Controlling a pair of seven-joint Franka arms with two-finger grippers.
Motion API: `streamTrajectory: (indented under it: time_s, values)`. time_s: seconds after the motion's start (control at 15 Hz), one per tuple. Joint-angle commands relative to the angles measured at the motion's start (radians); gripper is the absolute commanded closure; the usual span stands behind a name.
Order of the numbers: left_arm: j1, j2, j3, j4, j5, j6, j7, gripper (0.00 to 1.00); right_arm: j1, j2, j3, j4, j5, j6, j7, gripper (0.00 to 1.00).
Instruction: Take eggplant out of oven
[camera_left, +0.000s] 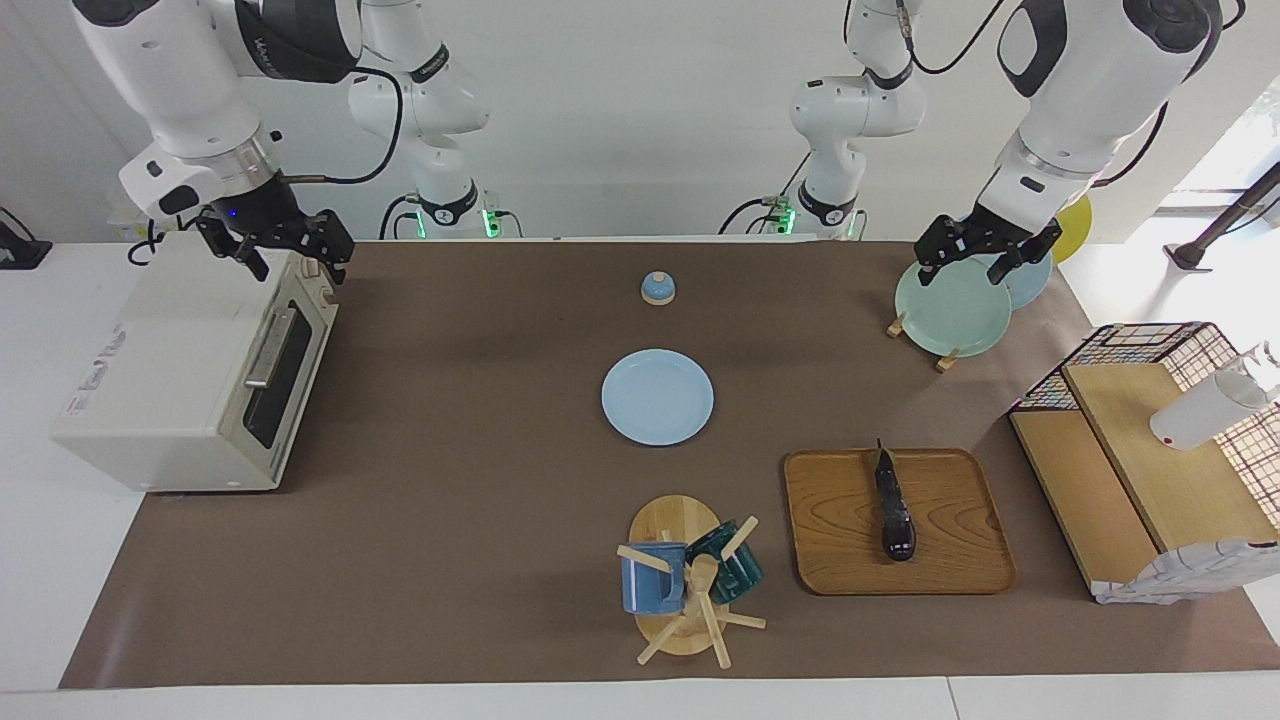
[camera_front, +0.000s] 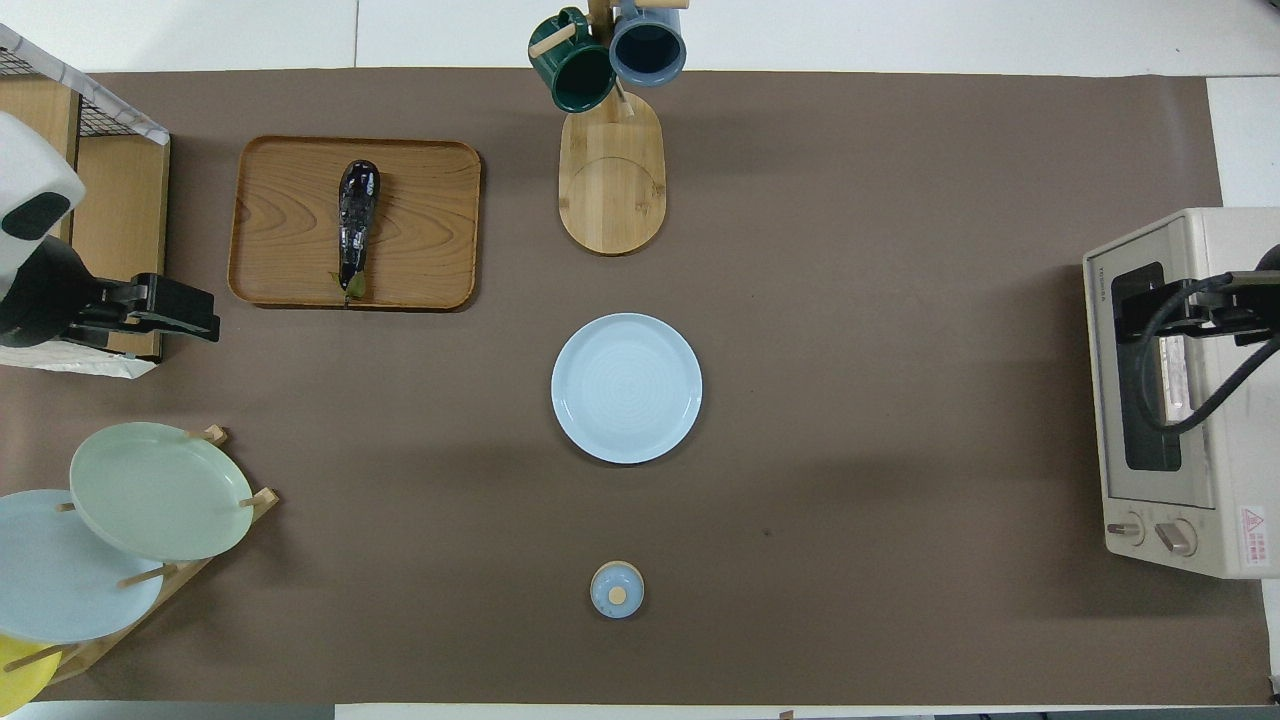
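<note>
The eggplant (camera_left: 893, 505) lies on a wooden tray (camera_left: 960, 560), farther from the robots and toward the left arm's end; it also shows in the overhead view (camera_front: 355, 225). The off-white oven (camera_left: 170, 390) stands at the right arm's end with its dark glass door shut; it also shows in the overhead view (camera_front: 1215, 300). My right gripper (camera_left: 298, 270) hangs open and empty over the oven's top front edge, near the door handle (camera_left: 270, 350). My left gripper (camera_left: 962, 275) hangs open and empty near the plate rack.
A light blue plate (camera_left: 657, 397) lies mid-table, with a small blue knobbed lid (camera_left: 657, 288) nearer the robots. A mug tree (camera_left: 690, 580) stands beside the tray. A plate rack (camera_left: 950, 305) and a wire-and-wood shelf (camera_left: 1150, 470) stand at the left arm's end.
</note>
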Motion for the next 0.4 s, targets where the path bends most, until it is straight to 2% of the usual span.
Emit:
streamTrajectory:
  time_s: [0.0,0.33]
  values:
    - [-0.011,-0.012,0.007,0.003,0.011,-0.017,-0.011,0.00,-0.015,-0.012,0.003,-0.011,0.028,-0.009,-0.024,0.00]
    - [-0.013,-0.007,0.006,0.017,0.012,-0.014,-0.008,0.00,-0.014,-0.012,0.003,-0.011,0.028,-0.009,-0.024,0.00]
